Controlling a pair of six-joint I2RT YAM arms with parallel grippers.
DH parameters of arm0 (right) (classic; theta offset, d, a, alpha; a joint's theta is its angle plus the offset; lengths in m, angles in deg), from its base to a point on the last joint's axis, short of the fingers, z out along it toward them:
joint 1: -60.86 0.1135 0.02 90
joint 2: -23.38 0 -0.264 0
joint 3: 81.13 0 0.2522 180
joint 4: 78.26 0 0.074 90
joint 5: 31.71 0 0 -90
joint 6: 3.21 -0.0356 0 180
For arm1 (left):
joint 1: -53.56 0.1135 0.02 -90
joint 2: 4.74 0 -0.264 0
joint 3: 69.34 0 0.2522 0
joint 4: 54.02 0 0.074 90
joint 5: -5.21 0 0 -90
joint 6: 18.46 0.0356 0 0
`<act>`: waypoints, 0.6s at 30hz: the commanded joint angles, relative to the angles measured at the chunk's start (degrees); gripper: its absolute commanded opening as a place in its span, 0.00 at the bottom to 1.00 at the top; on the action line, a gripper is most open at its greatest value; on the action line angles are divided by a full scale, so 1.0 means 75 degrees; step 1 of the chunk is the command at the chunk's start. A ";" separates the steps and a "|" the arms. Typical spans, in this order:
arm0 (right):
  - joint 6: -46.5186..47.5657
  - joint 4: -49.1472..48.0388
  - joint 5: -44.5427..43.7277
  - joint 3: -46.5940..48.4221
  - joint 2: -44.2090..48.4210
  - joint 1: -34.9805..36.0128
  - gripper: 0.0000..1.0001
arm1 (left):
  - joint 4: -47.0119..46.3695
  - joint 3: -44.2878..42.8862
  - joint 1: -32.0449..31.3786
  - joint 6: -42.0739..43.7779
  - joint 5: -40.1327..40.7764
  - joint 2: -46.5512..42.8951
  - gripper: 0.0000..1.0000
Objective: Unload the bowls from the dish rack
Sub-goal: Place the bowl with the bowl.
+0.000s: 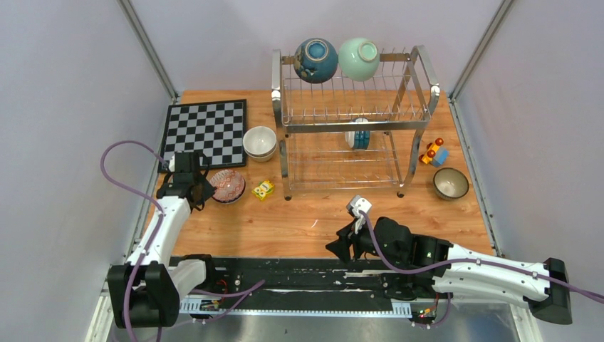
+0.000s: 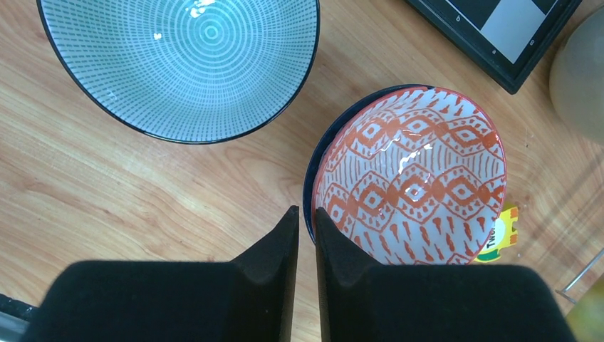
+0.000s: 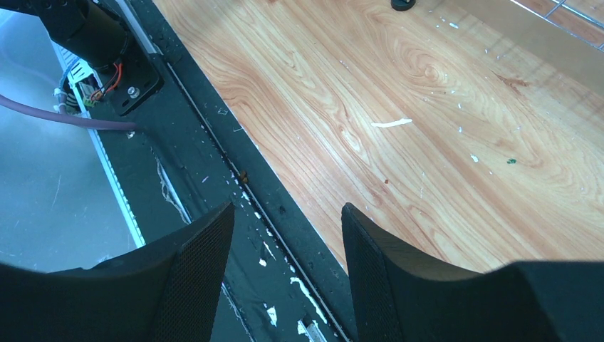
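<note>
On the far middle of the bench (image 1: 299, 221), the dish rack (image 1: 352, 127) holds three bowls. The dark blue bowl (image 1: 315, 60) and mint bowl (image 1: 359, 58) lie tipped on the top tier with their bottoms showing. A blue-patterned bowl (image 1: 358, 135) stands on edge on the lower tier.

Out on the bench:
- cream bowls (image 1: 260, 141), stacked left of the rack beside the chessboard (image 1: 206, 132)
- a dark-rimmed bowl (image 1: 451, 183), right of the rack
- a red-patterned bowl (image 2: 420, 178), near left, seemingly nested in a darker bowl

The left fingers (image 2: 285, 246) are almost together and straddle the red-patterned bowl's near rim, one inside and one outside. It looks like a clamp on that rim. The right fingers (image 3: 203, 249) are apart and empty, over the near bench edge.

Handling, as a judgement: the bowls are glazed ceramic, so stiff, fairly weighty, slick, and likely to chip against the wire. The best hold is a pinch across the rim wall, not the round belly. The tipped top bowls need a reach to their hidden rims.
</note>
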 commanded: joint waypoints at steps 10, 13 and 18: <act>-0.0015 -0.0061 -0.0062 -0.0067 -0.0075 -0.0077 0.61 | 0.0174 -0.0316 0.0038 0.0172 -0.0319 -0.0466 0.20; -0.0002 -0.0122 -0.0029 -0.0053 -0.0184 -0.0075 0.61 | 0.0285 -0.0297 0.0040 0.0160 -0.0731 -0.0857 0.23; -0.0016 -0.0237 0.0082 0.0004 -0.0402 -0.0080 0.61 | 0.0386 0.0066 0.0036 0.0146 -0.0899 -0.1568 0.24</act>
